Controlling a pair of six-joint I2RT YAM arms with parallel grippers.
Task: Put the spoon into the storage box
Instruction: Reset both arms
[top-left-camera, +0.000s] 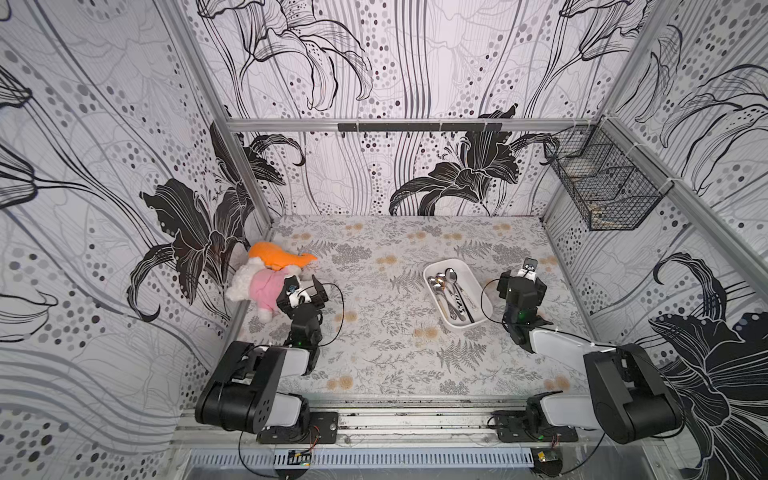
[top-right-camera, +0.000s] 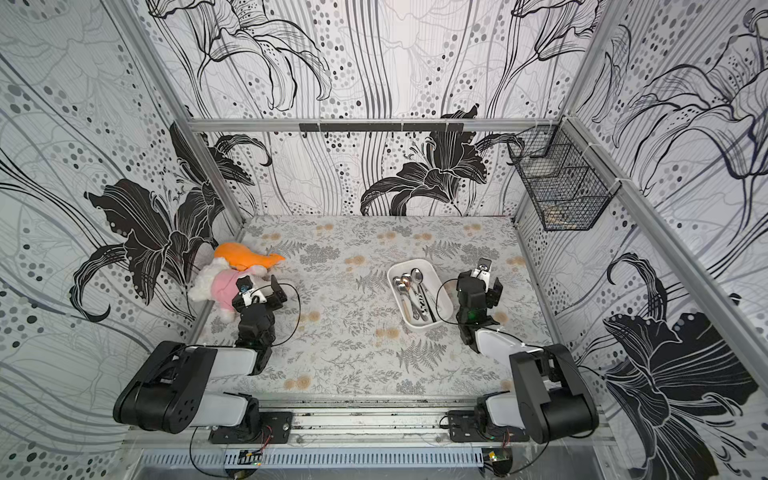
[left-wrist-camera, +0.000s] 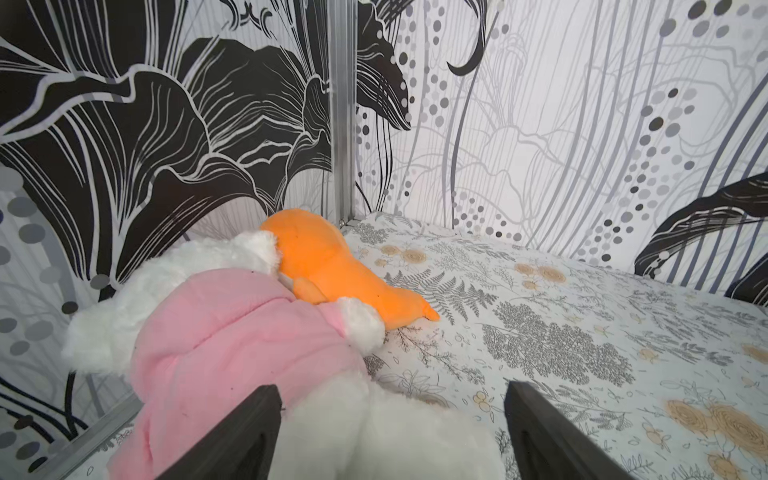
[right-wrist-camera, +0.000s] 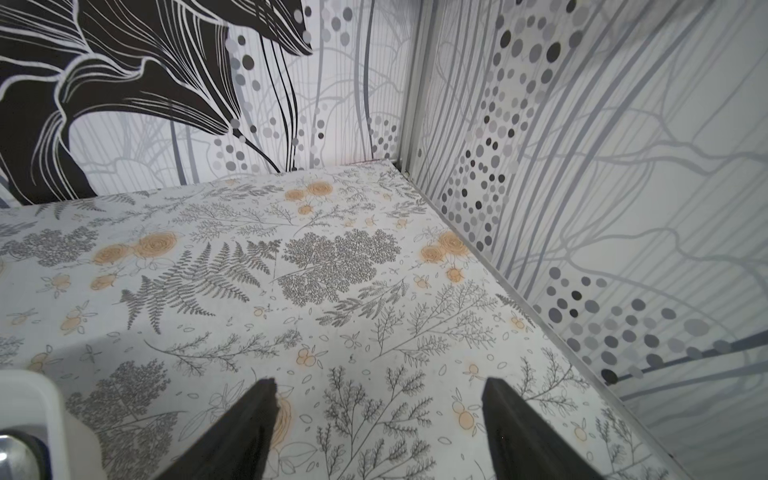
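Note:
The storage box is a shallow white tray right of the table's centre. Several metal spoons lie inside it, bowls toward the back wall. My right gripper hovers just right of the box, open, with only bare table between its fingers. One corner of the box shows in the right wrist view. My left gripper is open at the table's left side, with the white fur of a plush toy lying between its fingers.
A white plush in pink clothes and an orange plush lie against the left wall. A black wire basket hangs on the right wall. A black hook rail crosses the back wall.

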